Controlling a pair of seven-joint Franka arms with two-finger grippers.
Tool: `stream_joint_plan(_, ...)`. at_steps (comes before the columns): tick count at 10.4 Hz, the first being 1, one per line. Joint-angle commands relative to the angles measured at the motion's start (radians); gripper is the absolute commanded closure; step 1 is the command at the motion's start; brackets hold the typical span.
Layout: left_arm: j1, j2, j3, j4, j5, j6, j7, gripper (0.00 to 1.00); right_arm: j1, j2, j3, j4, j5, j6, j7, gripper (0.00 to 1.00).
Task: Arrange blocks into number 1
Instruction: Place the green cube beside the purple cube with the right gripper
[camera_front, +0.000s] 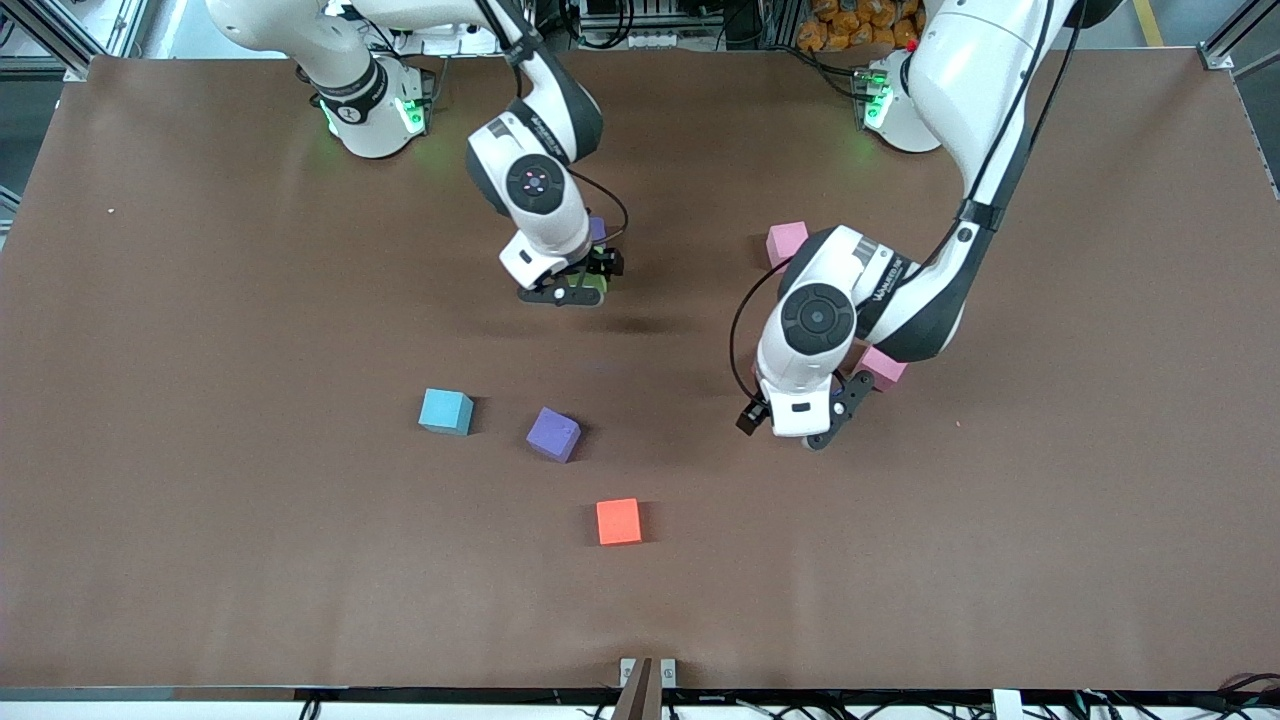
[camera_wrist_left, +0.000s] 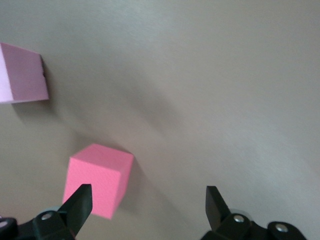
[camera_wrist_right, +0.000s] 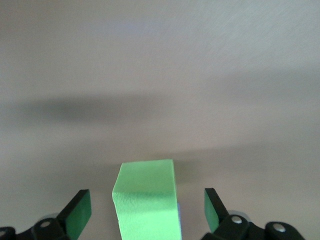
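Green foam shows between the right gripper's (camera_wrist_right: 147, 210) jaws: the green block (camera_wrist_right: 146, 200) sits on the table with both fingers spread wide and clear of its sides, so nothing is held. In the front view this gripper (camera_front: 563, 290) is low over the table's middle, toward the robots' bases, with a purple block (camera_front: 598, 229) just beside it, partly hidden by the arm. The left gripper (camera_wrist_left: 148, 205) is also fully open and empty, hovering just beside a pink block (camera_wrist_left: 98, 179) that lies off to one finger's side rather than between the two; a paler pink block (camera_wrist_left: 22, 73) rests a little apart. In the front view the left gripper (camera_front: 800, 420) hangs near that pink block (camera_front: 884, 367), while the other pink one (camera_front: 787, 242) lies farther from the camera. Blue (camera_front: 446, 411), a second purple (camera_front: 553, 433) and an orange-red block (camera_front: 619, 521) are scattered nearer the camera, well apart from each other. The green block looks freshly placed, likely as part of the numeral's column. To finish this step well, the right gripper should lift straight up without twisting, so neither finger nudges the green block or the purple one beside it. The left arm would need to centre over its pink block before closing.
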Motion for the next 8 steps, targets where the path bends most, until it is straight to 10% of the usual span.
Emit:
stream_joint_plan(1, 0.020, -0.021, -0.009, -0.070, 0.014, -0.013, -0.016, 0.00, -0.083, -0.081, 0.008, -0.007, -0.091, -0.023, -0.013, 0.00)
stream_joint_plan(8, 0.040, -0.119, -0.038, -0.286, 0.012, 0.168, -0.018, 0.00, -0.246, 0.064, 0.006, 0.378, -0.282, -0.192, -0.019, 0.00)
